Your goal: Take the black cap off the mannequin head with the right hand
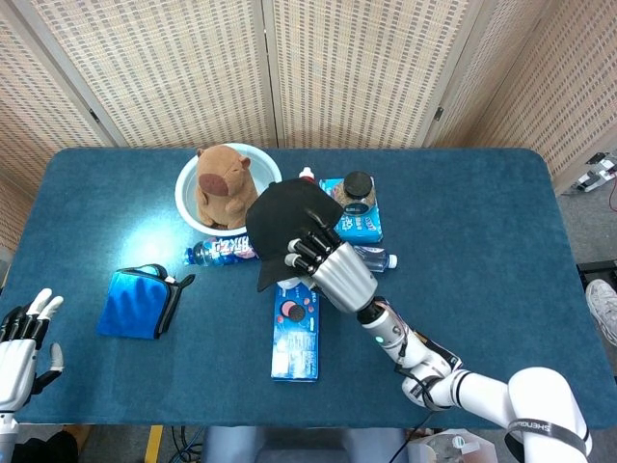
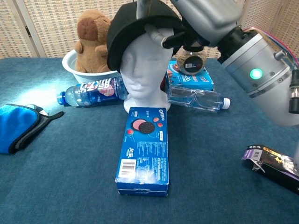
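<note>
Black cap point(image 2: 140, 30) sits tilted on the white mannequin head point(image 2: 142, 74): brim raised clear of the face, crown still over the top and back of the head. Right robot hand point(image 1: 323, 265) grips the cap from above, fingers curled over the crown. In the chest view most of this hand is cut off by the top edge; only the thumb side and wrist show. In the head view the cap and hand hide most of the mannequin head.

Left robot hand point(image 1: 21, 342) at the near left corner, off the counter, partly cut by the frame edge, fingers apart and holding nothing.

Counter point(image 1: 482, 241) is covered in dark blue cloth. An Oreo box point(image 2: 144, 149) lies flat just in front of the mannequin base. A clear water bottle point(image 2: 196, 99) lies on its side to the right of the base, and a blue-labelled bottle point(image 2: 88, 92) lies to the left. A capybara plush point(image 2: 93, 39) sits in a white bowl point(image 2: 77, 65) at far left. A jar with a dark lid point(image 1: 359, 191) stands on a blue box point(image 2: 198, 80) behind the clear bottle. A blue pouch point(image 1: 138, 301) with a black strap lies at left. A dark packet point(image 2: 275, 165) at near right is cut off by the edge; its label is unreadable.

A bright light patch falls on the cloth near the pouch. Woven folding screens point(image 1: 270, 68) stand behind.
</note>
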